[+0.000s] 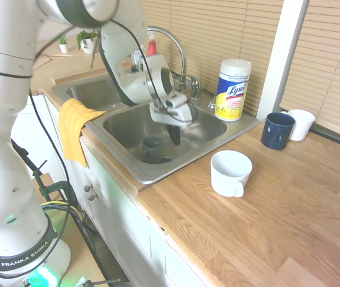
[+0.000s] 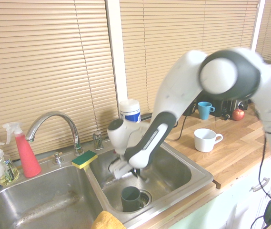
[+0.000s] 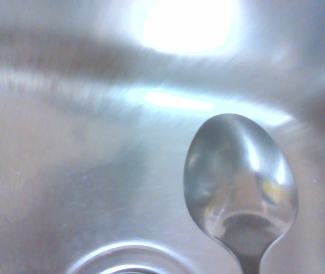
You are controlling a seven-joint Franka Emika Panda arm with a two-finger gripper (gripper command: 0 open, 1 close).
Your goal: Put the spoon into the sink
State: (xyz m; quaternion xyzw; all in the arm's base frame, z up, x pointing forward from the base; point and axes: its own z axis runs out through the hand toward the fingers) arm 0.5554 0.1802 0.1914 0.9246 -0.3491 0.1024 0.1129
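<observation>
Tabletop (image 1: pixel 265 209): one wooden butcher-block surface, warm brown planks, carrying the sink and the mugs.
Sink (image 1: pixel 214 128): one double-basin unit of matte stainless steel, rectangular basins; one tall curved chrome faucet (image 2: pixel 49 121) behind the divider.
Near basin contents: one dark grey cup (image 2: pixel 131 198) standing upright beside the round drain, with the end effector above the basin floor.
Far basin: bare steel floor shows; nothing can be made out in it.
Cloth (image 1: pixel 77 128): one yellow towel, soft and creased, draped over the sink's front rim.
Wipes canister (image 1: pixel 232 89): one white and yellow cylinder with a white lid, standing at the sink's corner.
Mugs: three in the first exterior view, two white (image 1: pixel 229 173) (image 1: pixel 301 124) and one navy (image 1: pixel 276 130), all glossy and showing nothing inside.
Spray bottle (image 2: pixel 23 150): one, red with a white trigger.
Sponge (image 2: pixel 84 159): one, yellow and green, on the divider.
End effector (image 1: pixel 174 133): clenched on the spoon, pointing steeply down inside the near basin.
Spoon (image 3: pixel 240 188): one, polished silver metal with an oval bowl, hanging over the basin floor near the drain ring in the wrist view.
</observation>
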